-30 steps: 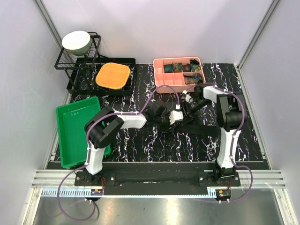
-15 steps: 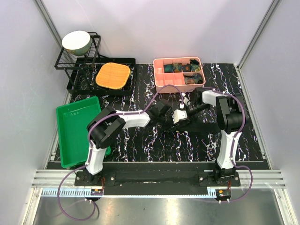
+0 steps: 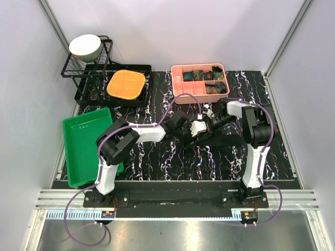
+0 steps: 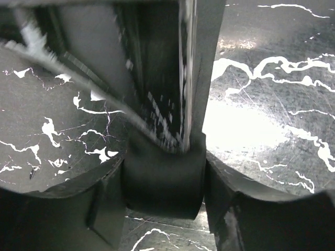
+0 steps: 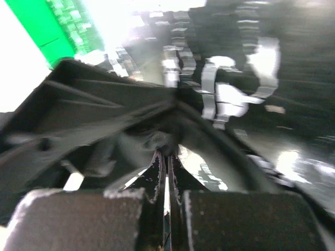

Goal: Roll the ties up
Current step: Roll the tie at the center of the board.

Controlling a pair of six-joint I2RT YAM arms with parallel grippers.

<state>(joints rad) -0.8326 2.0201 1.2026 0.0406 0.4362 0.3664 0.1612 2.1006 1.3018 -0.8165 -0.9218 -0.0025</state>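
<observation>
Tie point(image 3: 230, 140): one loose, on one table point(image 3: 157, 159)

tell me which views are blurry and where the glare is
Right wrist: smeared by motion throughout, and the top is blown out to white beside the green tray. Left wrist: sharp on the table, with a bright glare patch right of centre; the dark parts nearest the lens are soft. Top external: crisp and evenly lit.
</observation>
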